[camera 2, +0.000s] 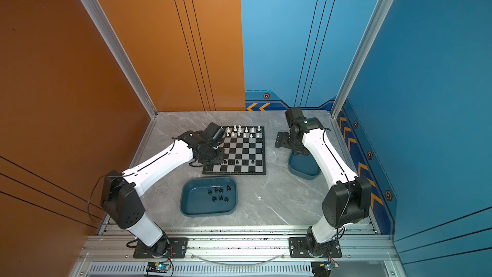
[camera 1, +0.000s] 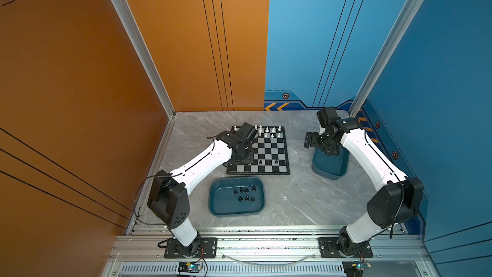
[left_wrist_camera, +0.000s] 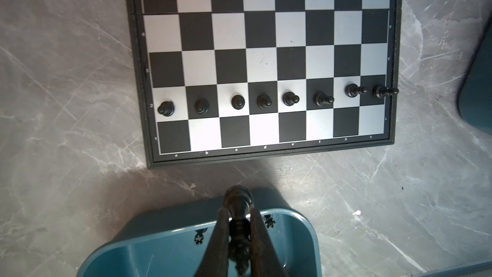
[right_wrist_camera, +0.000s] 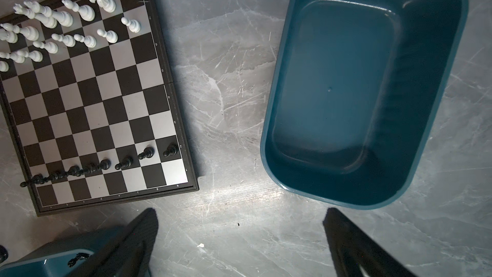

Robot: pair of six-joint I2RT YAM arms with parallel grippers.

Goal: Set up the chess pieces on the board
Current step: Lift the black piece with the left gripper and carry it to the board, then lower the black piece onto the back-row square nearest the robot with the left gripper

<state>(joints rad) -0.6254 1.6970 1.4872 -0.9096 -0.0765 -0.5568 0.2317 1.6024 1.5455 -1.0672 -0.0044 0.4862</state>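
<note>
Black piece (left_wrist_camera: 237,200), clamped lengthwise in the left gripper (left_wrist_camera: 237,210), points base-first at bare row 1 of the board (left_wrist_camera: 265,130); right gripper (right_wrist_camera: 239,210) gapes.

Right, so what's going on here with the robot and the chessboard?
The left gripper is shut on a black chess piece. On the board, white pieces stand at the far end and eight black pawns line one row; the edge row behind them is bare. More black pieces sit in the near tray. The right gripper hangs open beside the empty tray.
</note>
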